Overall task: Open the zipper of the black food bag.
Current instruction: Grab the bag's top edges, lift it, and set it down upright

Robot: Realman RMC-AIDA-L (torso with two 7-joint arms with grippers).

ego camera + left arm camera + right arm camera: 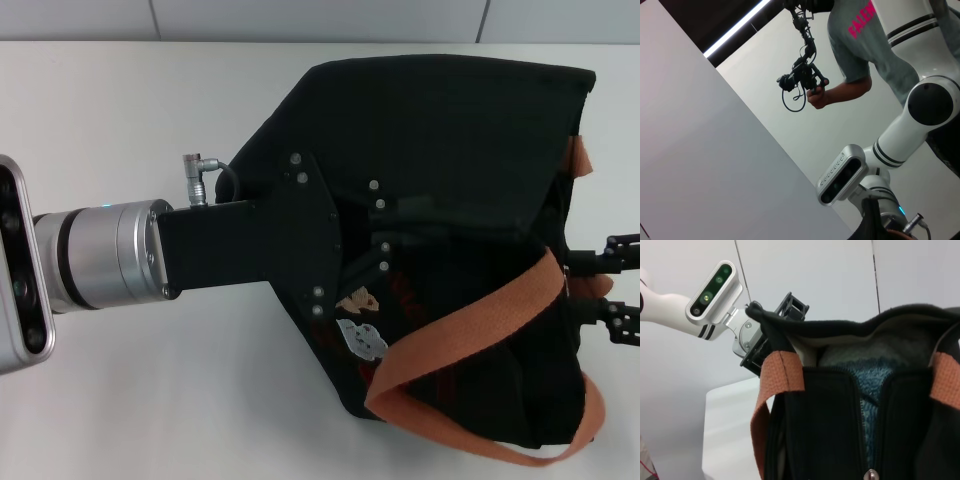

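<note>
- Across the centre and right of the head frame, the black food bag [450,200] is seen lying on its side on the white table [120,110], its open end facing the frame's right edge.
- Left gripper [375,235]: reaches in from the left edge, fingers buried in the bag's fabric near mid-frame. Whether they are clamped or apart cannot be told; in the right wrist view they look bunched into the bag's rim at [760,320], so a hold is judged likely, not confirmed.
- Right gripper [605,285]: sits at the right edge of the head frame, just beside the bag's open end. Two finger linkages are seen apart, with a small orange-brown patch visible between them.
- Zipper [871,440]: visible only in the right wrist view, as a track running from the silver pull tab [871,474] at bottom centre up toward the rim. Above the pull the two tapes are spread and a teal lining shows.
- Key relation: the zipper's long axis is judged to run roughly along the right gripper's approach line, with the pull at the end nearest that gripper. The right arm is clearly nearer to it.
- Orange-brown handle [470,320] loops across the bag's lower right in the head frame, close to the right gripper; a snag risk is judged.
</note>
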